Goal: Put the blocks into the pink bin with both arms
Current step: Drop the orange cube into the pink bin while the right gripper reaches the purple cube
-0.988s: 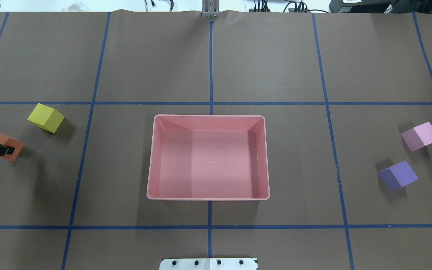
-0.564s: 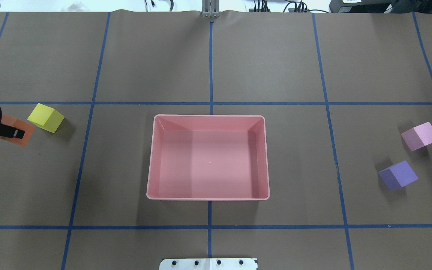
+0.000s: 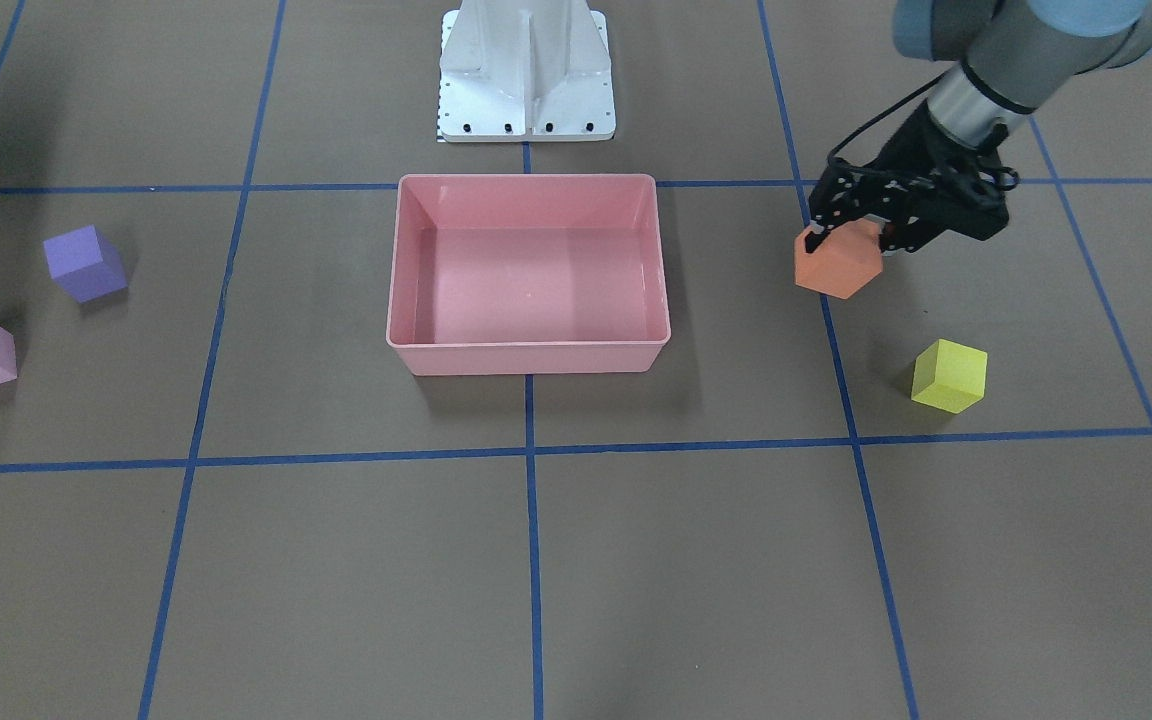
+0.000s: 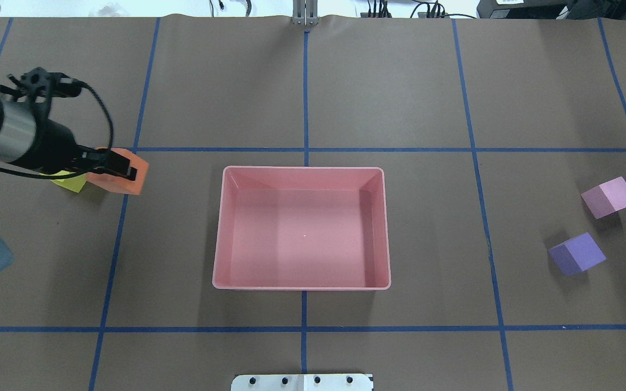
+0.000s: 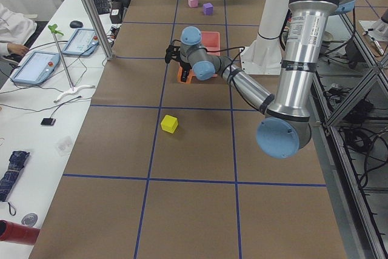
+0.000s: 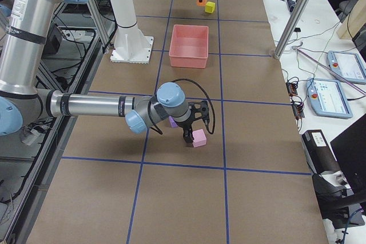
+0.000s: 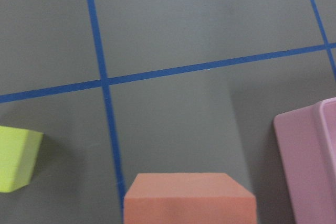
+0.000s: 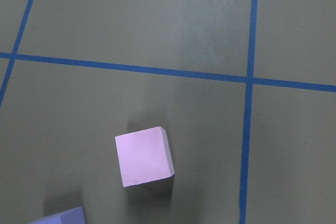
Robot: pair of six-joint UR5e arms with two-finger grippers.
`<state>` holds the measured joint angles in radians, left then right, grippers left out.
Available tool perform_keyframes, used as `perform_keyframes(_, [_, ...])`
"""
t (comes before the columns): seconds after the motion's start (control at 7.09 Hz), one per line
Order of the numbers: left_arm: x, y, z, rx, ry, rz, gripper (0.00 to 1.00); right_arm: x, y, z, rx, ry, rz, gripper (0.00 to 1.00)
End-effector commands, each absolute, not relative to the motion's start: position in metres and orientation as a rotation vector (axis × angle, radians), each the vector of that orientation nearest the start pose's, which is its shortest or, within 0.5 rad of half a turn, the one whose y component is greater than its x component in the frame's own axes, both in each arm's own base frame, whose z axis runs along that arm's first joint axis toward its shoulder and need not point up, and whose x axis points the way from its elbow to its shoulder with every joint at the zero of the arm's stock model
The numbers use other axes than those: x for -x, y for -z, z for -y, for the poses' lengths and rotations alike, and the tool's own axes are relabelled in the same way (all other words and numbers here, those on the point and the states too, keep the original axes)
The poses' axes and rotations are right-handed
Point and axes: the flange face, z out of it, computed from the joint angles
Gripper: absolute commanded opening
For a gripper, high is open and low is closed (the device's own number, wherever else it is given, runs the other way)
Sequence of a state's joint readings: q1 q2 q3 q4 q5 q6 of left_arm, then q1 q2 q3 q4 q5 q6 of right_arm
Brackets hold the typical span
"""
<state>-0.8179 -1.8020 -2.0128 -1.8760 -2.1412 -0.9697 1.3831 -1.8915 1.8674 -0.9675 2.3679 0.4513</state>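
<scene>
While the left claw (image 3: 848, 241) pinches the orange block (image 3: 836, 270), both hang short of the pink bin (image 3: 526, 358).

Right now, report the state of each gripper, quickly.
Left gripper: closed on the orange block.
Right gripper: by the light pink block; open.

Glossy plastic pink bin (image 3: 526, 358); matt orange block (image 3: 836, 265); matt brown paper tabletop (image 3: 636, 560).

The brown table (image 4: 400, 81) carries the pink bin (image 4: 219, 228), yellow block (image 3: 949, 376), purple block (image 4: 577, 253) and light pink block (image 4: 609, 197).
</scene>
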Motion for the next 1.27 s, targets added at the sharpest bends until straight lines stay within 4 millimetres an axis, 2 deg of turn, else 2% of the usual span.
perform_keyframes(0.0, [-0.396,-0.189,0.411,-0.169,-0.033,-1.005,0.10,0.034,-0.565,0.385,-0.252,-0.026,0.916,1.00])
perform_keyframes(0.28, [-0.484,-0.121,0.349,-0.152,-0.022,-0.955,0.10,0.063,-0.541,0.383,-0.237,-0.043,0.914,1.00])
perform_keyframes(0.42, [-0.515,-0.104,0.335,-0.158,-0.010,-0.940,0.18,0.078,-0.536,0.381,-0.222,-0.039,0.912,1.00])
perform_keyframes(0.56, [-0.533,-0.099,0.326,-0.180,0.010,-0.928,0.99,0.099,-0.527,0.378,-0.239,-0.003,0.887,1.00])
perform_keyframes(0.71, [-0.531,-0.093,0.324,-0.217,0.019,-0.930,1.00,0.124,-0.522,0.373,-0.294,0.074,0.881,1.00])
perform_keyframes(0.85, [-0.527,-0.092,0.325,-0.223,0.016,-0.934,1.00,0.149,-0.527,0.363,-0.319,0.128,0.842,1.00])
perform_keyframes(0.99, [-0.525,-0.091,0.326,-0.228,0.014,-0.937,1.00,0.169,-0.532,0.356,-0.317,0.165,0.817,1.00])
perform_keyframes(1.13, [-0.524,-0.090,0.326,-0.229,0.014,-0.940,1.00,0.179,-0.533,0.352,-0.306,0.184,0.817,1.00])
